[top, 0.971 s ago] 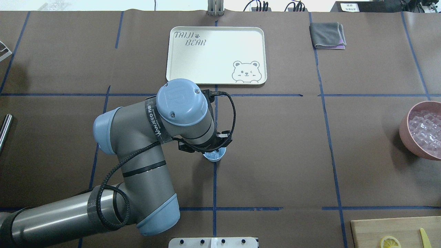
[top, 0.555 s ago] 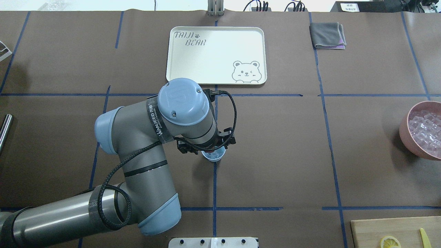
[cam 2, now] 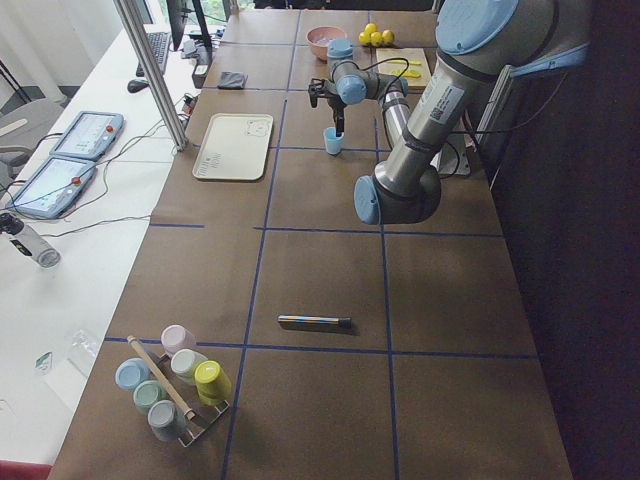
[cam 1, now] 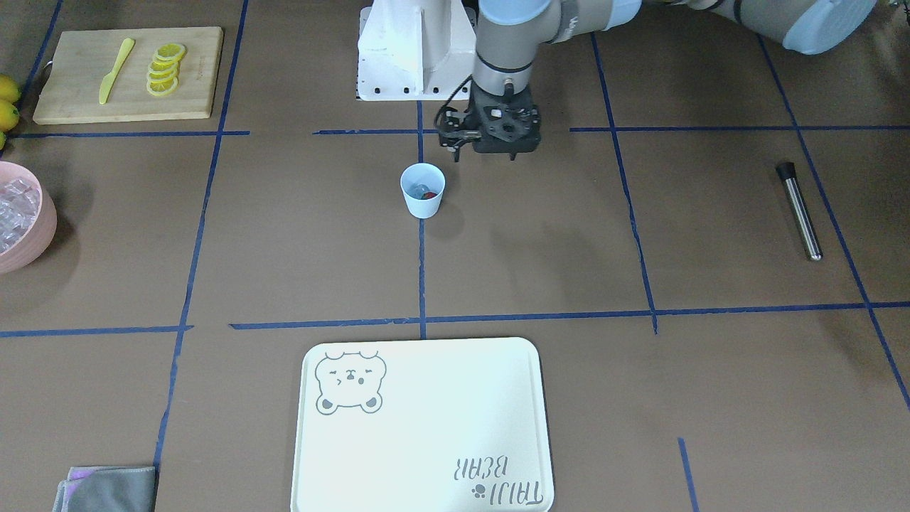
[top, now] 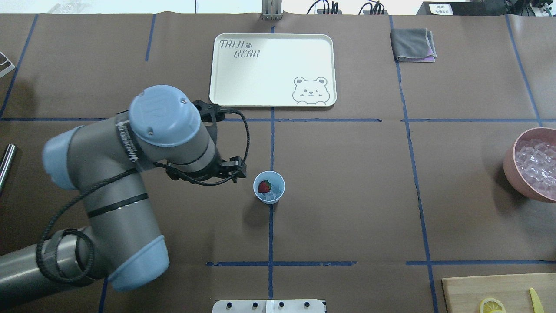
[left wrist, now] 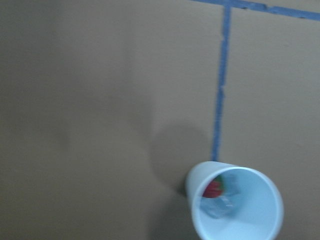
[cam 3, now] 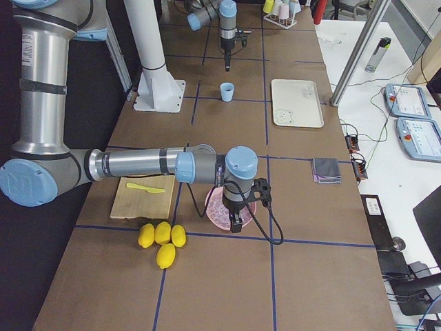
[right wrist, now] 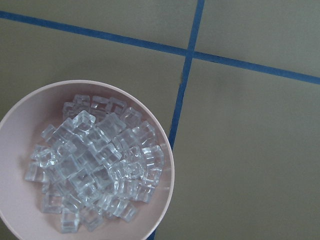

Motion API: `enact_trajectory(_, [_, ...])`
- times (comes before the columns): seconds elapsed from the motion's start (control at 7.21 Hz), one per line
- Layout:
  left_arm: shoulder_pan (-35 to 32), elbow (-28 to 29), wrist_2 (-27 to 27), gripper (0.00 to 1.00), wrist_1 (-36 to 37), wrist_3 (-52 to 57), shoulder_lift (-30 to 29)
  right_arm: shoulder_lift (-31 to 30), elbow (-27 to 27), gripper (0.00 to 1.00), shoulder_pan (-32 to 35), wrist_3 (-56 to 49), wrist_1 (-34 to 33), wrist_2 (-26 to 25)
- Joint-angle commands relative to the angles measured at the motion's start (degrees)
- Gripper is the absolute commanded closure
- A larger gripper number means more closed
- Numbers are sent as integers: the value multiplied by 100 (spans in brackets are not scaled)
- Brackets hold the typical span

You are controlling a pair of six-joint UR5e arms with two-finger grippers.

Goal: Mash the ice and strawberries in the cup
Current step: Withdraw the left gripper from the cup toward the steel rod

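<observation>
The pale-blue cup (top: 269, 201) stands upright at mid-table on a blue tape line, also in the front view as the cup (cam 1: 422, 200). Inside it lie a red strawberry (top: 264, 187) and clear ice (top: 273, 197). The left wrist view looks down on the cup (left wrist: 260, 220), the strawberry (left wrist: 214, 188) and the ice (left wrist: 217, 206). My left gripper (cam 1: 490, 153) hangs beside the cup, apart from it, open and holding nothing. The right gripper (cam 3: 236, 222) hovers over the pink bowl; whether it is open or shut I cannot tell.
A pink bowl (top: 509, 163) of ice cubes (right wrist: 95, 165) sits at the right edge. A metal rod (cam 1: 800, 210) lies at the table's left side. There is also a white bear tray (top: 273, 69), a grey cloth (top: 412, 44), and a cutting board (cam 1: 199, 75) with lemon slices.
The left arm has swung away from above the cup toward the table's left, uncovering the cup with the strawberry and ice inside. The cup has stayed in place.
</observation>
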Motion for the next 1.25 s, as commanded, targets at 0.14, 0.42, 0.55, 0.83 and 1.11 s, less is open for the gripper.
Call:
enact_trajectory(0.14, [-1987, -462, -1202, 0, 253, 3185, 1577, -3, 11, 1, 0, 0, 0, 4])
enact_trajectory(0.42, [-3149, -348, -1704, 0, 235, 4982, 2475, -3, 12, 1, 0, 0, 0, 4])
enact_trajectory(0.55, [-3633, -69, -1976, 0, 235, 5870, 2801, -3, 12, 1, 0, 0, 0, 4])
enact_trajectory(0.83, [-4277, 686, -2243, 0, -131, 6685, 3145, -3, 12, 1, 0, 0, 9, -4])
enact_trajectory(1.11, [-4289, 1126, -2243, 0, -1236, 6583, 3699, 6, 20, 1, 0, 8, 9, 4])
